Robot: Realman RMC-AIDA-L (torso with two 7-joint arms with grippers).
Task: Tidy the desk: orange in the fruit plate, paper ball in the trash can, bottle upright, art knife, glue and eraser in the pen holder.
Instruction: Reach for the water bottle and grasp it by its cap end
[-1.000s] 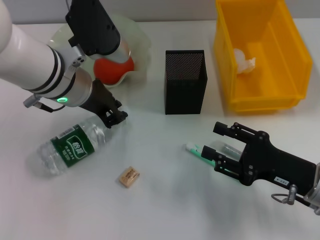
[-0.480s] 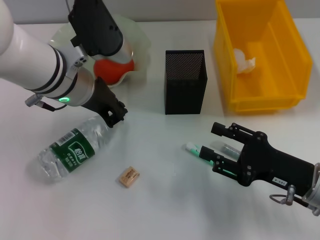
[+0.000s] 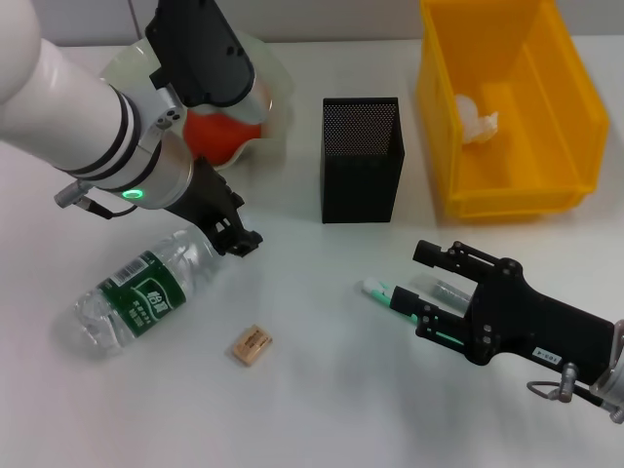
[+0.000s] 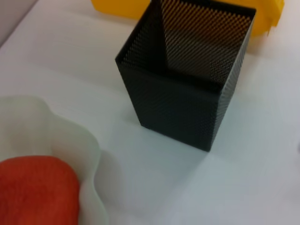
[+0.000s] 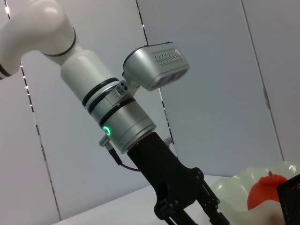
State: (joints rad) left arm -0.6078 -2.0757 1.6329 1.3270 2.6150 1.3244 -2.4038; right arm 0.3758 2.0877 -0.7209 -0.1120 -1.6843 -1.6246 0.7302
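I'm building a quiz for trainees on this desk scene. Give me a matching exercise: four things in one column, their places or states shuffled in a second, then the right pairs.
1. orange
2. paper ball
3. bottle
4. eraser

A. lying on its side
B. in the yellow bin
C. loose on the table, near the bottle
D. in the fruit plate

Pairs: 1-D, 2-B, 3-A, 4-C

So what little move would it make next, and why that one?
Probably the left gripper lowers a touch and closes on the neck of the bottle. The bottle lies on its side on the desk, and that gripper hangs right at its cap end. The right gripper is open beside the glue.
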